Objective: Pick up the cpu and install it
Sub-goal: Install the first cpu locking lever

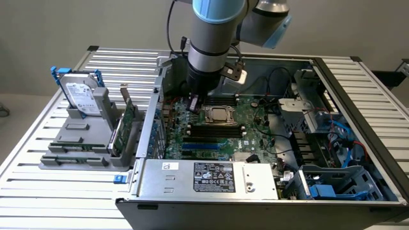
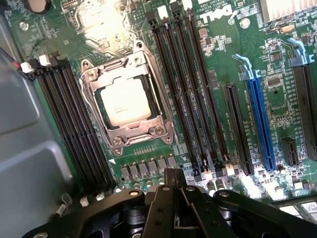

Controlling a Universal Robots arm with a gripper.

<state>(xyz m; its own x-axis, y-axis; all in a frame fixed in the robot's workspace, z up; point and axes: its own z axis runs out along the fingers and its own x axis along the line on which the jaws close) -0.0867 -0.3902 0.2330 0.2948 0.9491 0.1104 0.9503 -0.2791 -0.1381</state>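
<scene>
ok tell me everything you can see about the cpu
The cpu is a small flat square chip with a dull silver-grey metal top and faint markings. It lies flat in the socket on the green motherboard, framed by a metal bracket between black memory slots. The shut gripper is beside it, not touching.

A robotics lab or test workshop is suggested: an opened computer case point(image 1: 268, 143) is laid on a slatted metal desk point(image 1: 57, 191), a grey parts rack point(image 1: 83, 139) is set beside the case, and a plain wall is seen behind it.
</scene>
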